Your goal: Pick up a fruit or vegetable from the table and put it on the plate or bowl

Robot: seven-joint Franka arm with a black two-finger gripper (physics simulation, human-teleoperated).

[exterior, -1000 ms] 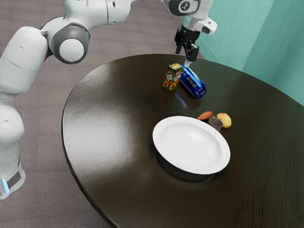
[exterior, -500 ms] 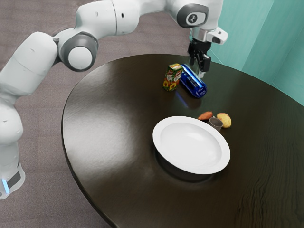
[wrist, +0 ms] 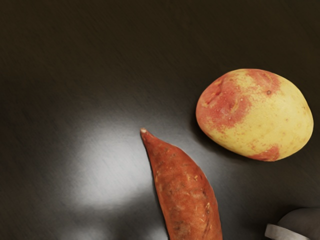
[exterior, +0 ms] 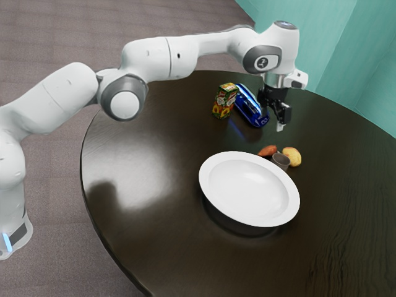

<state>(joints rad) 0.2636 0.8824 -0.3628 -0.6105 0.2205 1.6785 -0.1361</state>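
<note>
An orange sweet potato (exterior: 267, 150) and a yellow-and-red potato (exterior: 292, 156) lie side by side on the dark round table (exterior: 142, 167), just behind the white bowl (exterior: 249, 187). My gripper (exterior: 276, 124) hangs above and slightly behind the two vegetables, open and holding nothing. The wrist view looks straight down on the sweet potato (wrist: 182, 190) and the potato (wrist: 255, 115), which lie a little apart. A small grey cup (exterior: 281, 162) stands between them and the bowl's rim.
A blue packet (exterior: 251, 106) lies beside an upright green-and-red carton (exterior: 224, 100) at the back of the table, close to the exterior view's left of my hand. The grey cup's rim (wrist: 295, 227) shows near the sweet potato. A teal wall (exterior: 346, 49) stands behind.
My arm has swung toward the exterior view's right and come down, from over the carton and blue packet to above the sweet potato and potato. The objects have not moved.
</note>
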